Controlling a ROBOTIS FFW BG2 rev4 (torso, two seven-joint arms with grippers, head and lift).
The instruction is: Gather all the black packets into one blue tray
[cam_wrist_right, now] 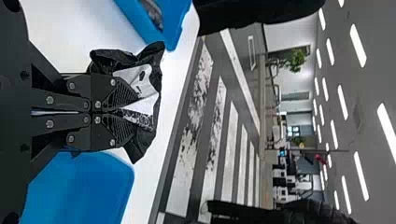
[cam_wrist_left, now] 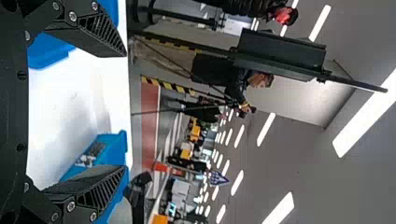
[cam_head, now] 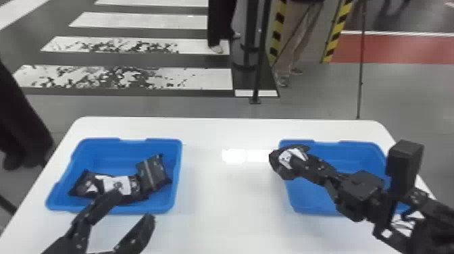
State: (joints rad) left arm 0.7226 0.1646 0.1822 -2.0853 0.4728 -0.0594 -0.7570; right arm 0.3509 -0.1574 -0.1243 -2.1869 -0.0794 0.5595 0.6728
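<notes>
Shut on a black packet (cam_head: pixel 287 160), my right gripper (cam_head: pixel 312 170) is over the left edge of the right blue tray (cam_head: pixel 297 202). In the right wrist view the packet (cam_wrist_right: pixel 148 88), black with a white patch, is pinched between the fingertips of the right gripper (cam_wrist_right: pixel 119 107). Several black packets (cam_head: pixel 118 185) lie in the left blue tray (cam_head: pixel 177 169), partly overlapping. My left gripper (cam_head: pixel 135 206) stands open at that tray's near edge with nothing between its fingers. In the left wrist view the left gripper (cam_wrist_left: pixel 125 112) shows its fingers wide apart.
Both trays stand on a white table (cam_head: pixel 229 199) with a wide gap between them. Beyond the table's far edge is a thin black stand pole (cam_head: pixel 258 67). A person's dark-clothed legs are by the table's left side.
</notes>
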